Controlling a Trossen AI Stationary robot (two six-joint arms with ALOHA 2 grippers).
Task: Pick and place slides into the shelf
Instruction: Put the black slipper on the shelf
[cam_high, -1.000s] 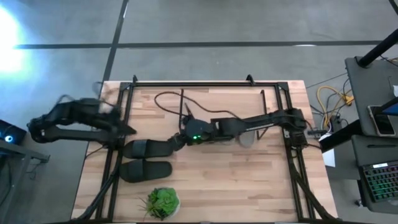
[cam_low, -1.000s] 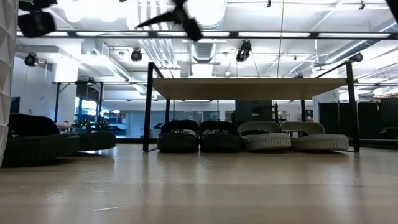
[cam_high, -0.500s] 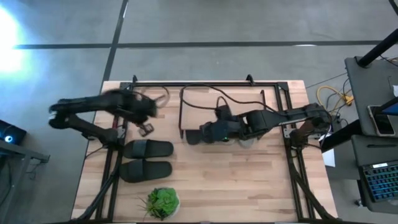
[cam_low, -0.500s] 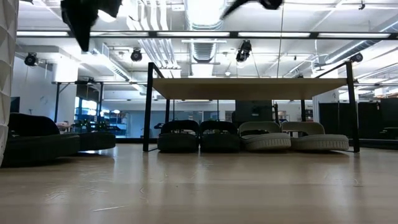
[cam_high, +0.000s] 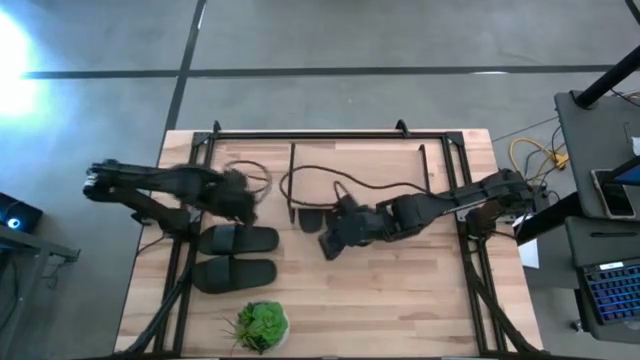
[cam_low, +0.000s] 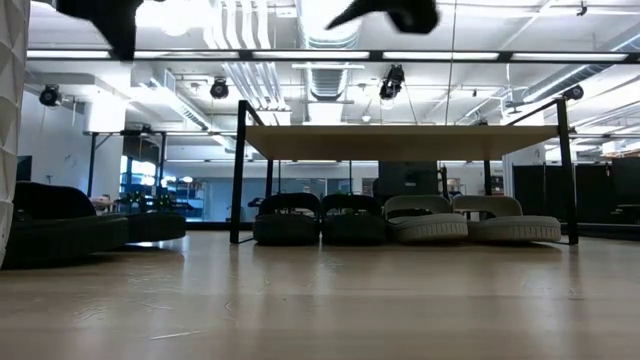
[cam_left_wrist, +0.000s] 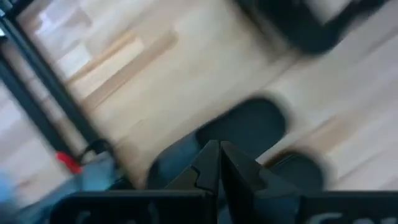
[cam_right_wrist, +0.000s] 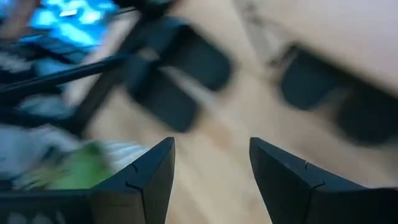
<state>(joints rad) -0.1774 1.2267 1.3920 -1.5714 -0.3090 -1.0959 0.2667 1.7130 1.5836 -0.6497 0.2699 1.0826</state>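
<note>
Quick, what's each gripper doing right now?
Left gripper: shut, empty, above the black slides.
Right gripper: open, holding nothing.

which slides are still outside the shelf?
The black pair, lying side by side on the open table left of the shelf; the other four sit under its board.
</note>
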